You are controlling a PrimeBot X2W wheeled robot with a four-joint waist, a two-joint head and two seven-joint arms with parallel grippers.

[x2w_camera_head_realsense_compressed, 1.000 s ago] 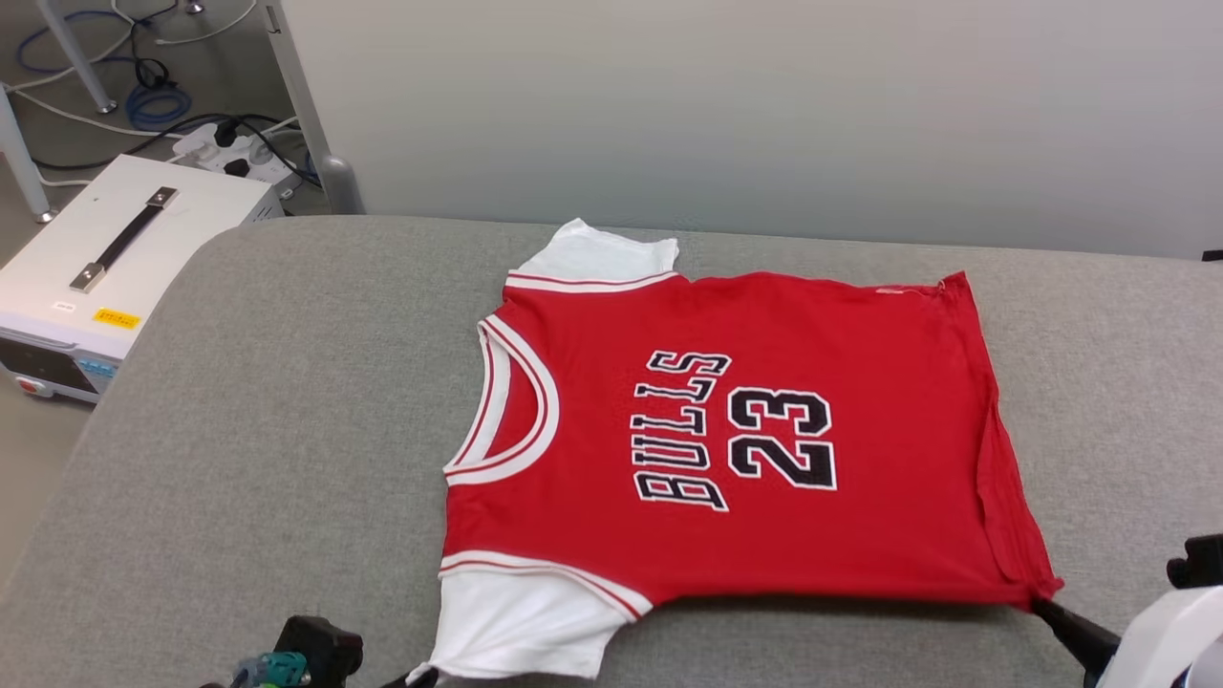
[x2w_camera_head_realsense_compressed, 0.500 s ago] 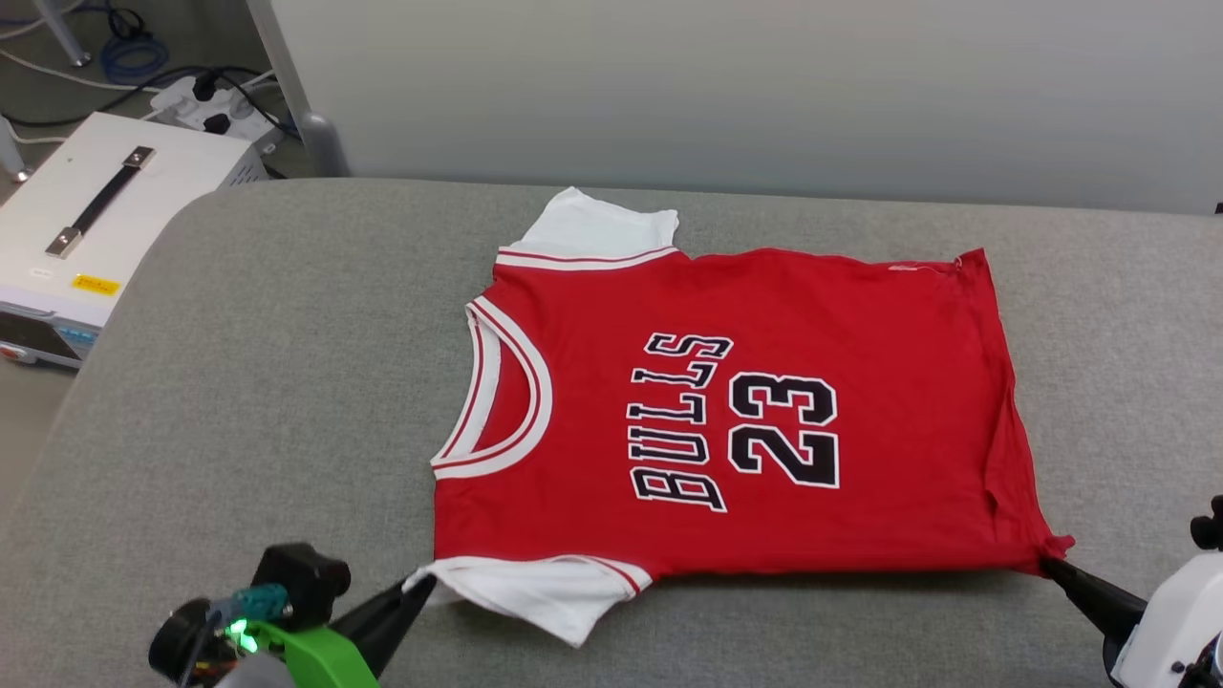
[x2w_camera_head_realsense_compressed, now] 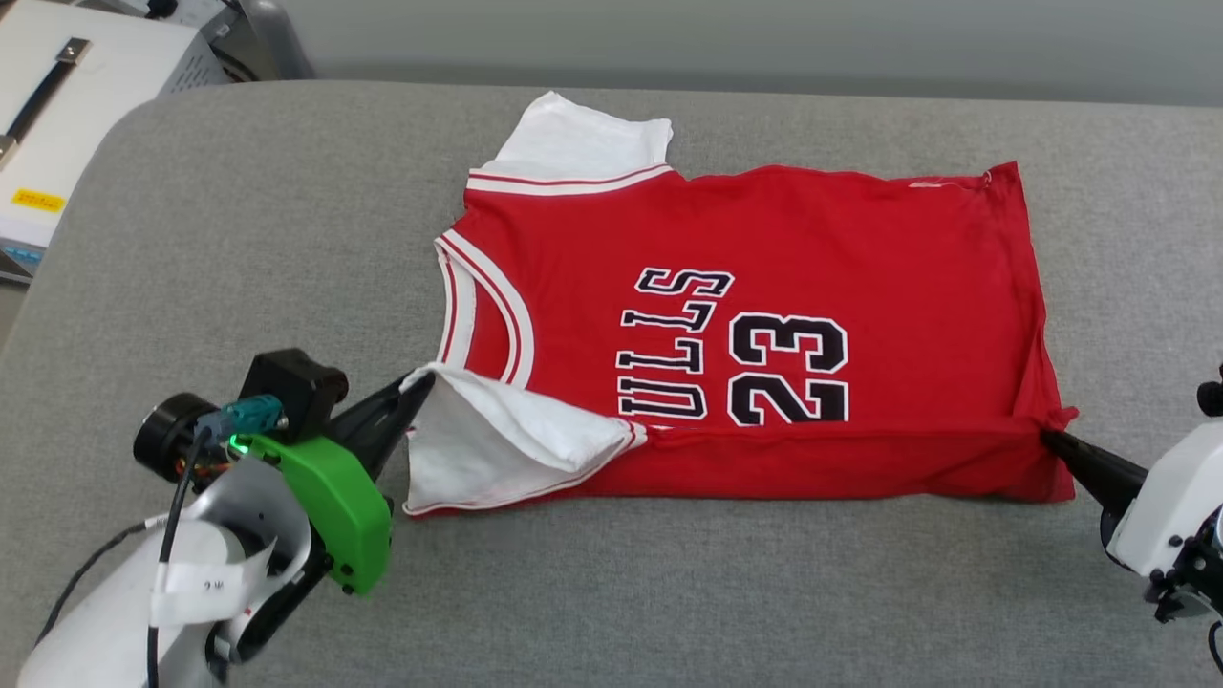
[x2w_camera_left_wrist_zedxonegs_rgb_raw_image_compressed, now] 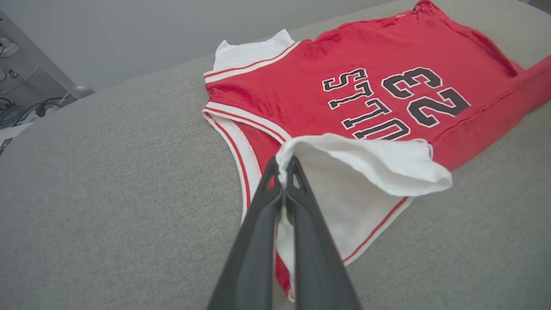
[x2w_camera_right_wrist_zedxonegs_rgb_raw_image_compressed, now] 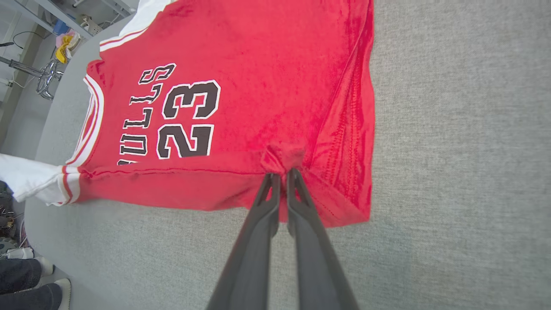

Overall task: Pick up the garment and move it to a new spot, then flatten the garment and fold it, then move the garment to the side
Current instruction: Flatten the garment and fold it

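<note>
Left fingers [x2w_camera_left_wrist_zedxonegs_rgb_raw_image_compressed: 258, 215] clamped on garment [x2w_camera_head_realsense_compressed: 764, 239] sleeve, right fingers [x2w_camera_right_wrist_zedxonegs_rgb_raw_image_compressed: 261, 206] on hem corner; keep both level for a straight fold.

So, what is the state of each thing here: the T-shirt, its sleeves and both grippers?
T-shirt: chest up on the grey cushion, near edge raised, hiding part of the lettering.
Far sleeve: flat on the cushion.
Near sleeve: lifted at its corner.
Left gripper: fingers shut on near sleeve.
Right gripper: fingers shut on hem corner.
</note>
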